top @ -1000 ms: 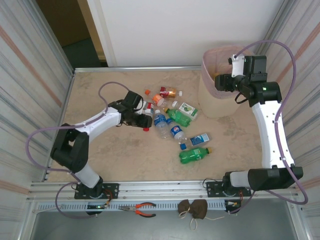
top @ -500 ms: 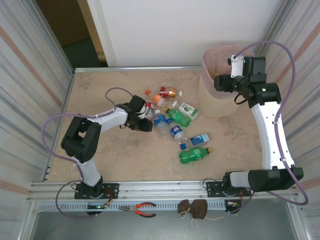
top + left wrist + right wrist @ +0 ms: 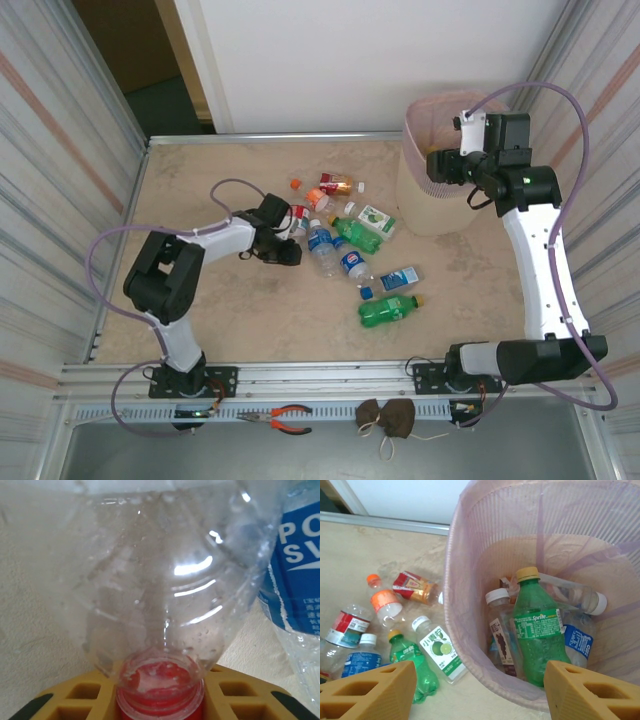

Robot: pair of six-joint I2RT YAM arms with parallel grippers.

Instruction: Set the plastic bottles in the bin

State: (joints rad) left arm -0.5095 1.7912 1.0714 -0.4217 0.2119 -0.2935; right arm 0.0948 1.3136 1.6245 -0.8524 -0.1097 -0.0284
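Observation:
My left gripper (image 3: pixel 284 250) lies low on the table at the left edge of the bottle pile. It is shut on the red cap (image 3: pixel 160 692) and neck of a clear bottle (image 3: pixel 160 575), with a yellow finger (image 3: pixel 75 697) pressed against each side. A blue-labelled bottle (image 3: pixel 295 565) lies just to its right. Several more plastic bottles lie mid-table, among them a green one (image 3: pixel 390 309) and a lime-labelled one (image 3: pixel 373 221). My right gripper (image 3: pixel 440 165) hangs open and empty over the pink bin (image 3: pixel 440 108), which holds a green Sprite bottle (image 3: pixel 540 630) and others.
Raised metal rails edge the table, and corrugated walls stand close on both sides. Orange-handled pliers (image 3: pixel 283 418) and a brown pouch (image 3: pixel 388 417) lie on the front rail. Bare tabletop stretches left of and in front of the pile.
The left arm has swung its elbow in and settled by the pile, and its jaws have closed on the red-capped bottle's neck. The right arm has stayed still over the bin.

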